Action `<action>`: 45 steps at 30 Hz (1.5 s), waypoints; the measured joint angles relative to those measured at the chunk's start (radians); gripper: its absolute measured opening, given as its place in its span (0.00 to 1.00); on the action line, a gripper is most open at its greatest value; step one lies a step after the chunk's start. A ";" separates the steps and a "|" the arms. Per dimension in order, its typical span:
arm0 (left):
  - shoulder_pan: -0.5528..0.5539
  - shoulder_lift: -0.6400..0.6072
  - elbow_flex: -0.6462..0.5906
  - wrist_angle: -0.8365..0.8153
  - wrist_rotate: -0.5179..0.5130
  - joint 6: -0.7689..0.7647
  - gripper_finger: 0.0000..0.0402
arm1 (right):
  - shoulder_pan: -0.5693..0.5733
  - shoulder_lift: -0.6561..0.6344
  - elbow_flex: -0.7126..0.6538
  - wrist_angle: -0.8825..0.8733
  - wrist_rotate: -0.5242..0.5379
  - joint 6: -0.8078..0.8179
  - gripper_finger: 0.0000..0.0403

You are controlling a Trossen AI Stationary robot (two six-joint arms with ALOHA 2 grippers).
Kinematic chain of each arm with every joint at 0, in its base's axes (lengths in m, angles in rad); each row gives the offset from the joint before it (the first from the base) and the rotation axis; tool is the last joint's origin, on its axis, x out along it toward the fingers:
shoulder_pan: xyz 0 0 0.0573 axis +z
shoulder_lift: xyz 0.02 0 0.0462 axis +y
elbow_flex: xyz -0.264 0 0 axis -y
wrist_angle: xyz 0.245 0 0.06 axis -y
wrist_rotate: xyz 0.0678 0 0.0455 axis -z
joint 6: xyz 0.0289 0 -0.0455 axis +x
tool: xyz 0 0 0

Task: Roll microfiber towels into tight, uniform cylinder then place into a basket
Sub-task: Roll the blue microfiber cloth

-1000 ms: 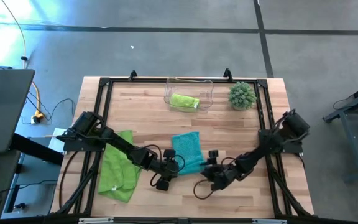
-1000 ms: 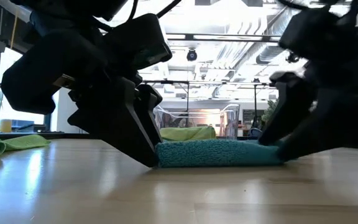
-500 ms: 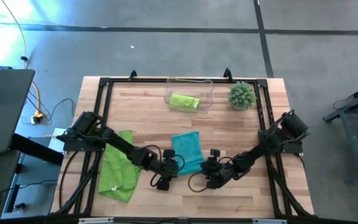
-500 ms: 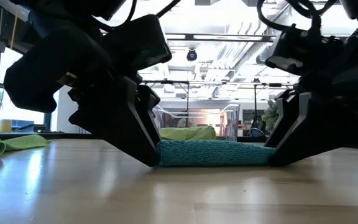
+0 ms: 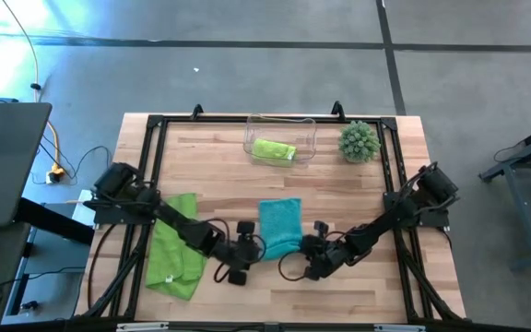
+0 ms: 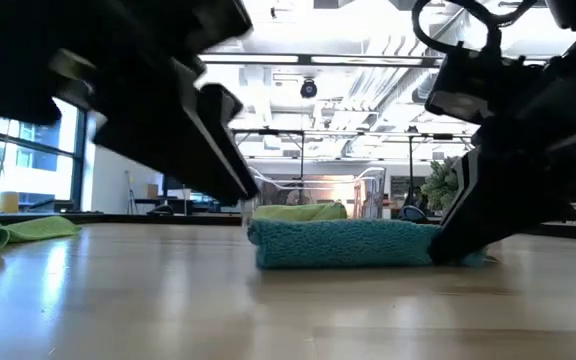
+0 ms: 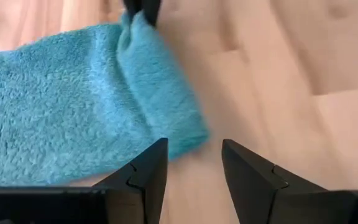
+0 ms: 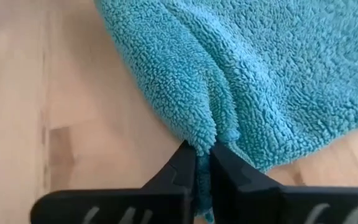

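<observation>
1. Where the teal towel [image 5: 279, 227] lies mid-table, folded and flat on the wooden table [image 5: 339, 184], both grippers work at its near end, one on each side.
2. Right gripper [image 8: 202, 163]: fingers pressed together on a fold of the teal towel's edge; the wrist view shows fuzzy cloth bunched into a ridge between the two dark tips. In the high view this gripper [image 5: 310, 253] sits at the towel's near right corner.
3. Left gripper [image 7: 193, 163]: fingers spread, nothing between them. Bare wood shows in the gap. The towel's rounded corner [image 7: 166, 118] lies just beyond the fingertips, apart from them. In the high view this gripper [image 5: 247, 251] is just left of the towel's near left corner.
4. Low view: teal towel [image 6: 343, 243] reads as a low, thick band on the tabletop; the right gripper's dark body meets its end, the left arm stands off above the other end.
5. Second towel, lime green [image 5: 175, 258], lies loose and crumpled at the table's left side, beneath the left arm.
6. Basket [image 5: 307, 138], clear plastic, stands at the far edge near centre. A rolled lime green towel [image 5: 273, 149] lies inside it.
7. Spiky green plant ball [image 5: 359, 141] sits just right of the basket, apart from it.
</observation>
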 joint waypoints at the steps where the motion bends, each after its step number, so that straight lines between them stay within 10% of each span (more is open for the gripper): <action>1: -0.007 -0.004 0.000 0.008 0.000 0.002 0.35 | -0.006 -0.003 0.000 0.001 -0.018 0.021 0.02; 12: -0.055 0.063 0.000 0.106 -0.133 0.091 0.40 | -0.062 -0.008 -0.001 0.078 -0.181 0.104 0.01; 25: -0.024 0.155 0.003 0.184 -0.057 -0.001 0.56 | -0.079 -0.004 -0.003 0.121 -0.235 0.108 0.01; 36: 0.058 0.160 0.005 0.185 0.054 -0.289 0.23 | -0.079 -0.002 -0.005 0.150 -0.265 0.099 0.01; 45: 0.119 0.161 0.005 0.224 0.492 -0.547 0.03 | -0.079 0.000 -0.004 0.166 -0.354 0.031 0.03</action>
